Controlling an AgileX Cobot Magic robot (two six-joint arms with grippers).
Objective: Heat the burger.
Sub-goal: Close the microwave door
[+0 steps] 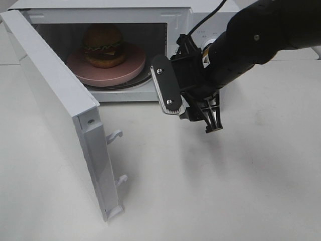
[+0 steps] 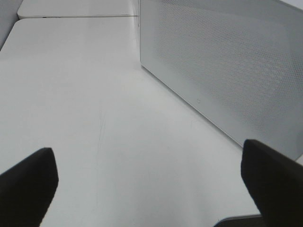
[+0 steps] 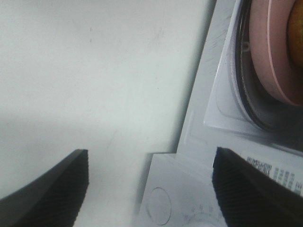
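Gleaming round burger [image 1: 103,45] tops flat pink plate [image 1: 128,66]

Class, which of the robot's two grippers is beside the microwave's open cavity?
The right gripper: it hangs open just outside the microwave cavity holding the burger. The left gripper faces the open door's perforated panel.

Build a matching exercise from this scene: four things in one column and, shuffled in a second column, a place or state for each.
Things
1. small round brown-bun burger
2. flat round pink plate
3. white microwave door
4. black right gripper

Places or states
A. swung wide open
B. jaws apart, empty, just outside the microwave
C. inside the cavity, under the burger
D. resting on top of the plate

Pairs: 1-D; 2-C; 3-A; 4-B
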